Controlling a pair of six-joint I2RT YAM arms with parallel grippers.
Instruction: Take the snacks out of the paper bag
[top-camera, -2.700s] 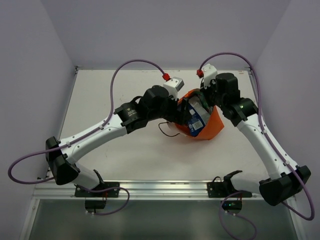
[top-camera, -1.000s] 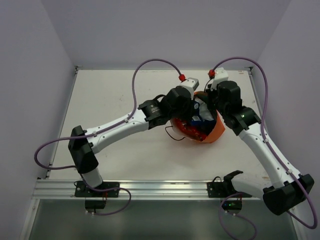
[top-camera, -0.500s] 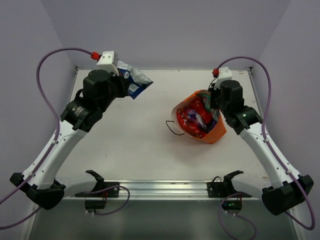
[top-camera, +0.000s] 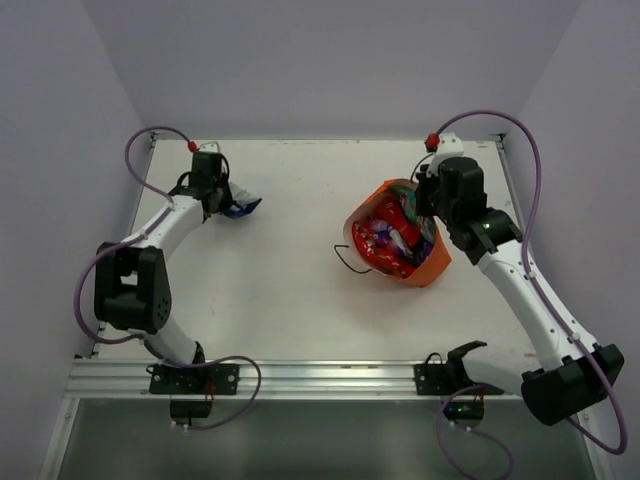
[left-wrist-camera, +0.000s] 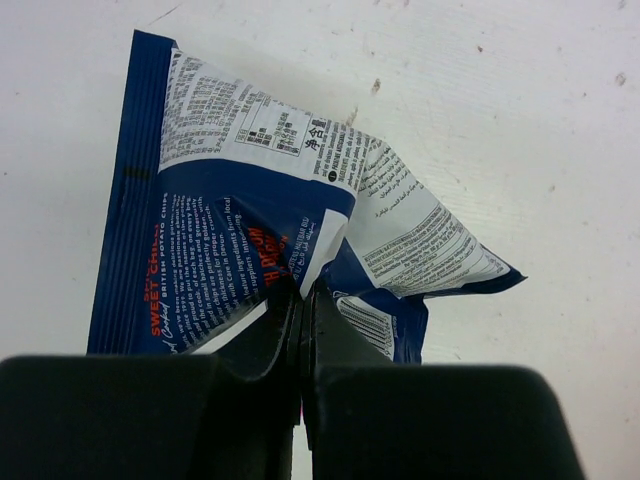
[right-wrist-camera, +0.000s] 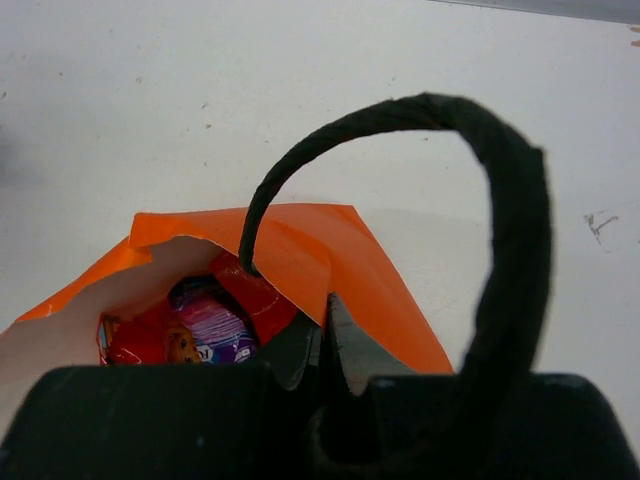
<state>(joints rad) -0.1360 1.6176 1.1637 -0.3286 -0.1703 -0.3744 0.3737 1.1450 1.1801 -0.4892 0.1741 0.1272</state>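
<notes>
White tabletop (top-camera: 290, 290), pale walls (top-camera: 330, 60). Your left gripper (left-wrist-camera: 305, 300) is pinched shut on a fold of the crinkly blue snack packet (left-wrist-camera: 230, 230) at the far left; open sloppily and it may ride back up. Your right gripper (right-wrist-camera: 325, 332) clamps the rim of the bright orange paper bag (top-camera: 430, 268), right of centre; a slip could flop it shut over the red and magenta packets (top-camera: 385, 235). Top view shows how full it is; left wrist shows that pinch up close.

The white table (top-camera: 280, 300) carried the orange bag (top-camera: 432, 262) right of centre and a blue packet (top-camera: 241, 208) far left.
</notes>
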